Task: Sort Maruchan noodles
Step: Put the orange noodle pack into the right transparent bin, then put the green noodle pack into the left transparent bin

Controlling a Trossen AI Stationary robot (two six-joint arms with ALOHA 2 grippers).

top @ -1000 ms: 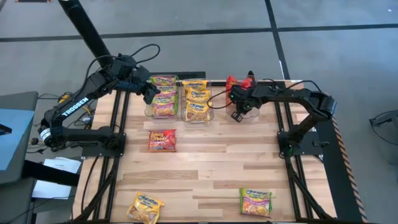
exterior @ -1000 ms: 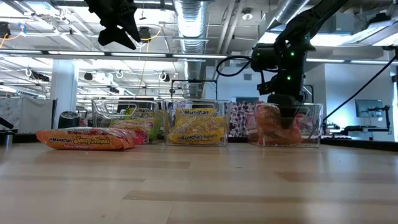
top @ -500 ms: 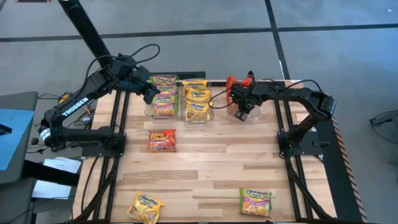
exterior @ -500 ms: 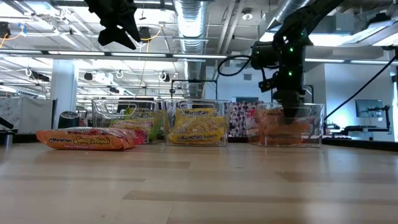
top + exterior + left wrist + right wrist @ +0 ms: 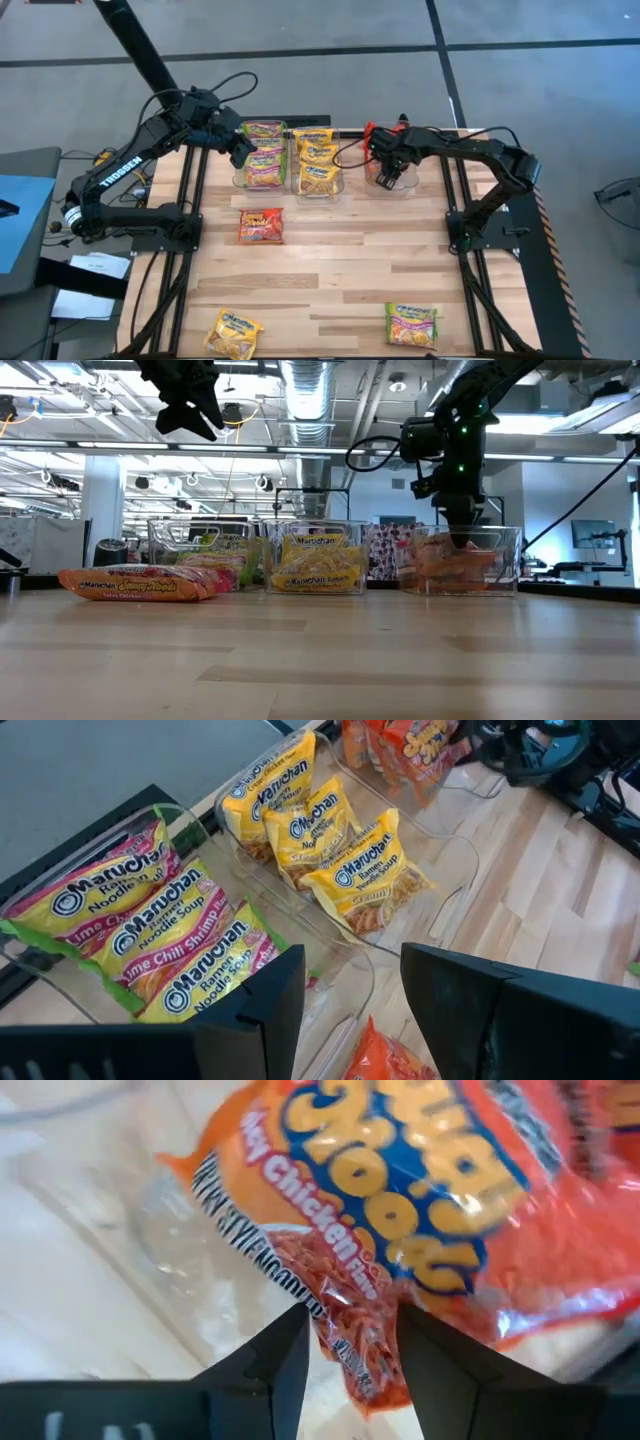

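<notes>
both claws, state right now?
Left claw: open, empty, above the green-packet bin.
Right claw: open over the orange packet in its bin, not gripping.

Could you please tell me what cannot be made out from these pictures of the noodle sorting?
- How many red-orange packets lie in the right bin: the right pincer covers them in the high view, and the bin wall blurs them in the low view.
- Whether the right pincer touches the packet: the right wrist view is too close.
- Flavour text on the front yellow packet: too small.
</notes>
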